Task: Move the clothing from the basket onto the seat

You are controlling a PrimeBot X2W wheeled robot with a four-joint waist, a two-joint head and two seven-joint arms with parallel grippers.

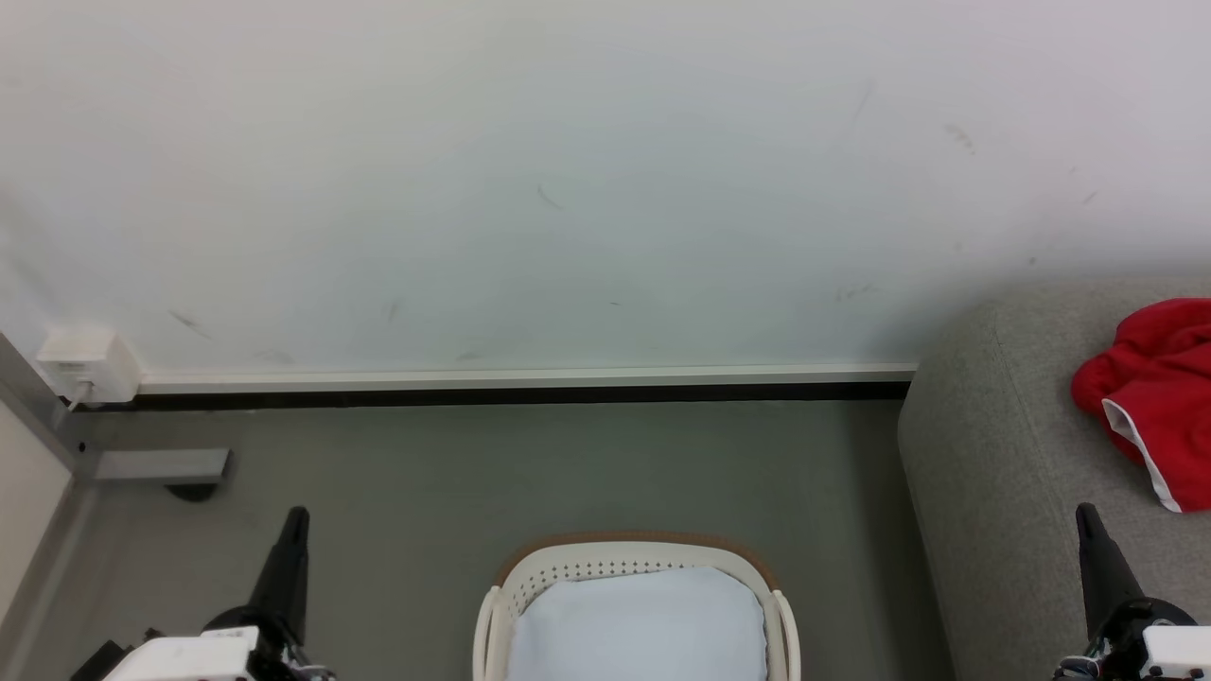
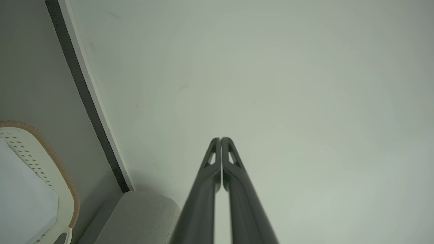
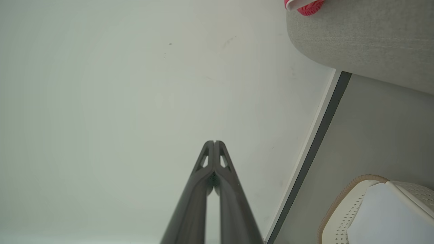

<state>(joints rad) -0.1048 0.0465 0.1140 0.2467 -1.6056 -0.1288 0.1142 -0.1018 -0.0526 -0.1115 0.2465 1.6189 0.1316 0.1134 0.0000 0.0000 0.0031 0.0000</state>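
The red clothing (image 1: 1154,397) with white trim lies crumpled on the grey seat (image 1: 1003,454) at the right edge of the head view; a scrap of the clothing (image 3: 307,6) peeks over the seat (image 3: 366,37) in the right wrist view. The cream basket (image 1: 634,558) with a brown rim stands on the floor at bottom centre, holding a pale blue-white cloth (image 1: 643,624). My left gripper (image 1: 297,515) is shut and empty at lower left, clear of the basket. My right gripper (image 1: 1086,513) is shut and empty at lower right, over the seat's front. Both point at the wall.
A white wall (image 1: 568,189) with a white and black skirting (image 1: 520,386) runs behind. A white socket box (image 1: 87,364) and a grey metal foot (image 1: 161,465) sit at the left. Grey floor (image 1: 568,473) lies between basket and wall.
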